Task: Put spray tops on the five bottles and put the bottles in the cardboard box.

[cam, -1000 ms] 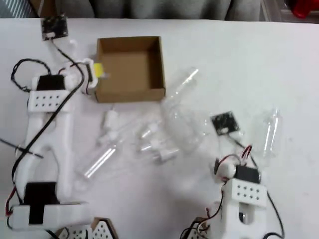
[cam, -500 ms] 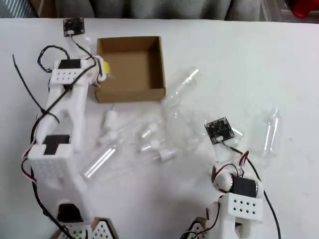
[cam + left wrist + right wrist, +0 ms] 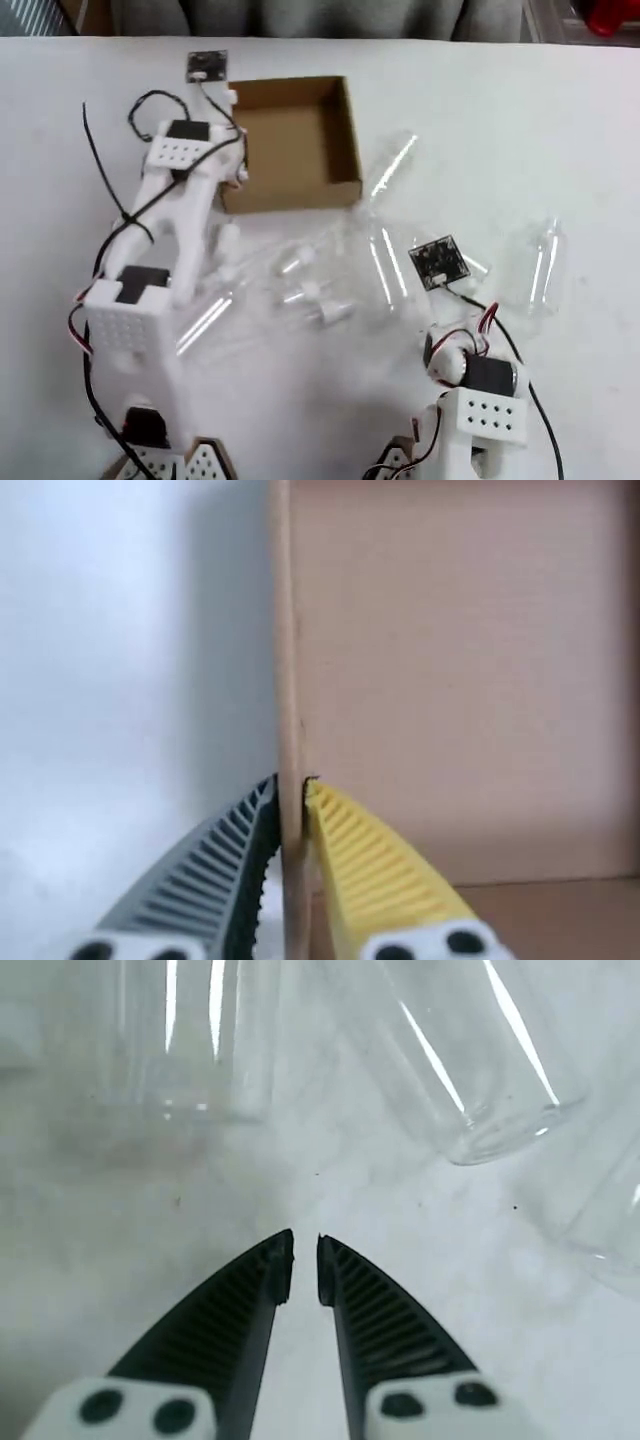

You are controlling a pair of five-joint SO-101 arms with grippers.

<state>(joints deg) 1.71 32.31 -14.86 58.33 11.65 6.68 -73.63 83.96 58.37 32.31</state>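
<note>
Cardboard box [image 3: 300, 150]: open-topped, on white table [image 3: 520, 110]. Its side wall is pinched by the left gripper [image 3: 292, 785], with the grey finger [image 3: 215, 865] outside the wall and the yellow finger [image 3: 370, 870] inside, both pressed against the board.

Right gripper [image 3: 304, 1260]: black fingers drawn narrow, a slim gap at the tips, holding nothing, low over bare table.

Bottle a [image 3: 470, 1060], bottle b [image 3: 190, 1030]: clear plastic, lying just ahead of the right gripper's tips, not touching them.

Bottle c [image 3: 545, 265]: lying to the right gripper's right, well apart.

Bottle d [image 3: 392, 165]: lying against the box side opposite the left gripper.

Bottle e [image 3: 205, 320]: lying behind the left gripper, beside its arm.

Spray tops [image 3: 325, 312]: white, loose on the table between the two grippers.
</note>
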